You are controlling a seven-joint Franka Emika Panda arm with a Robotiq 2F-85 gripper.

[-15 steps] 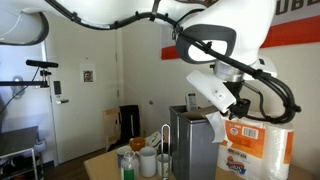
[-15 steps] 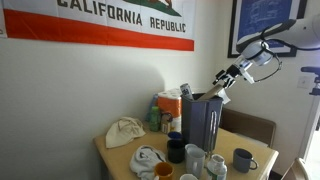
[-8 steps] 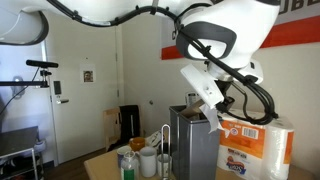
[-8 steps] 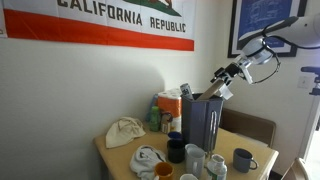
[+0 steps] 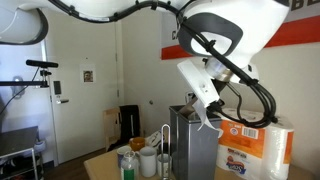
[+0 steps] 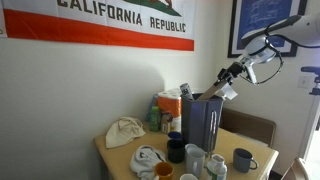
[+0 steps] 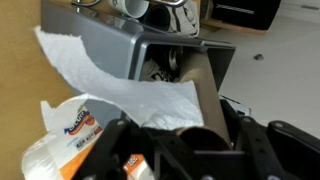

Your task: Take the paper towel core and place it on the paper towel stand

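Plainly the paper towel core (image 7: 205,85) is leaning up out of the grey metal box (image 7: 110,50), its upper end lying between the jaws of the gripper (image 7: 185,150), though whether they are pinching it is not showing. Being light, hollow and easily crushed, the tube is calling for a gentle hold on bare cardboard, clear of the flimsy white scrap (image 7: 110,85).

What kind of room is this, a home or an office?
Probably an office or lab break room, though that is not certain: a California Republic flag on the wall, a small table crowded with mugs, and a wrapped pack of paper towels.
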